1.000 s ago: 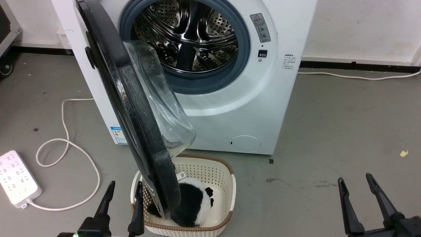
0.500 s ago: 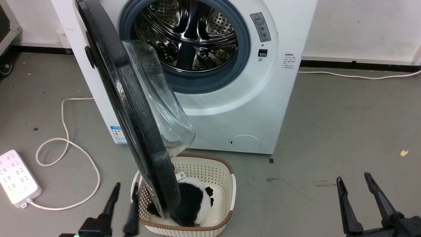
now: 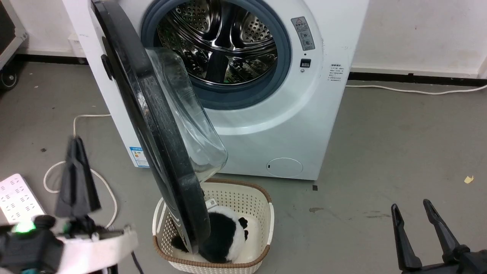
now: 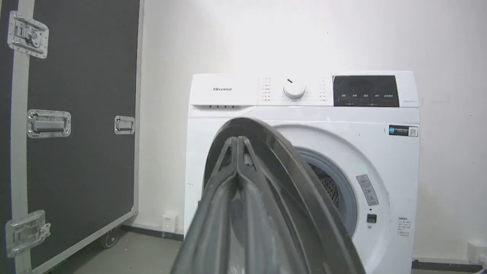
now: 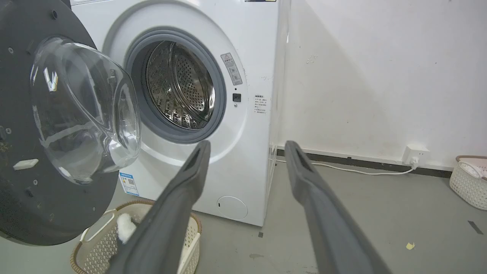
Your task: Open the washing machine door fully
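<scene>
Black washing machine door [image 3: 152, 114] stands out over basket [image 3: 243, 196]; our left gripper [image 3: 75, 141] nearby, fingers closed tight on nothing; right gripper [image 3: 411, 205] w/ jaws spread wide, empty.

A black-and-white plush toy [image 3: 224, 238] is lying in a cream basket [image 3: 237, 196]; a white power strip [image 3: 17, 199] is sitting on the floor [image 3: 380, 152].

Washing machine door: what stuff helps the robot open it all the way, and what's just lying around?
For the job: washing machine door, left gripper.
Lying about: basket, plush toy inside it, power strip, white cable.
</scene>
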